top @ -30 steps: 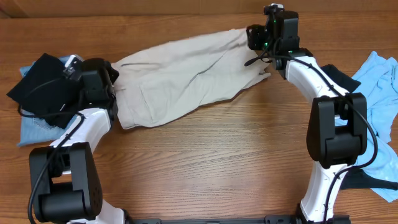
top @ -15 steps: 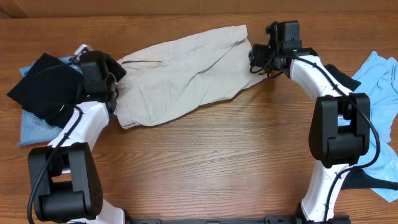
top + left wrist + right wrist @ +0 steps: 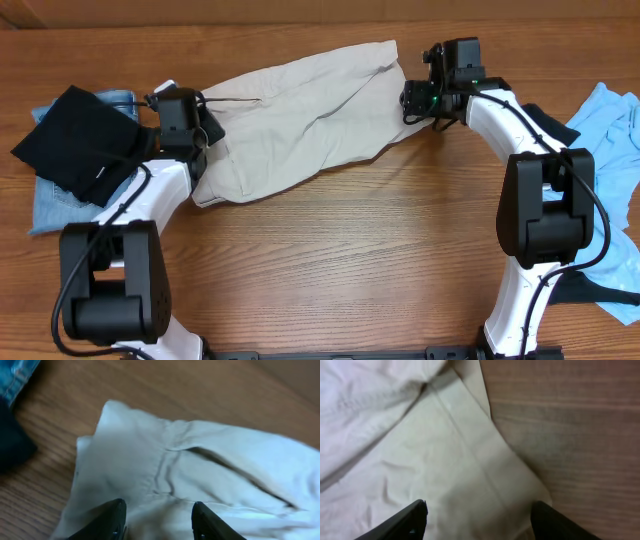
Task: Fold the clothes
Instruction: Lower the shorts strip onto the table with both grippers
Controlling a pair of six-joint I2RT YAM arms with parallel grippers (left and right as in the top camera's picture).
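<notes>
A: Jaws status?
B: I see left jaws apart, over the left end of the shorts [image 3: 210, 455]. Right jaws wide apart above the leg hem. Can't tell if tips touch cloth.
A: Where's the garment?
B: Shorts lie spread on the table [image 3: 350, 250], between both arms. Black piece [image 3: 70, 135] on denim [image 3: 50, 205] far left, blue one [image 3: 610, 130] far right.

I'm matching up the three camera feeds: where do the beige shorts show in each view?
Overhead: the beige shorts lie across the upper centre.
Left wrist: the beige shorts fill the centre and right.
Right wrist: the beige shorts cover the left and centre.
Shared landmark: the wooden table, bordering the cloth in every view.
</notes>
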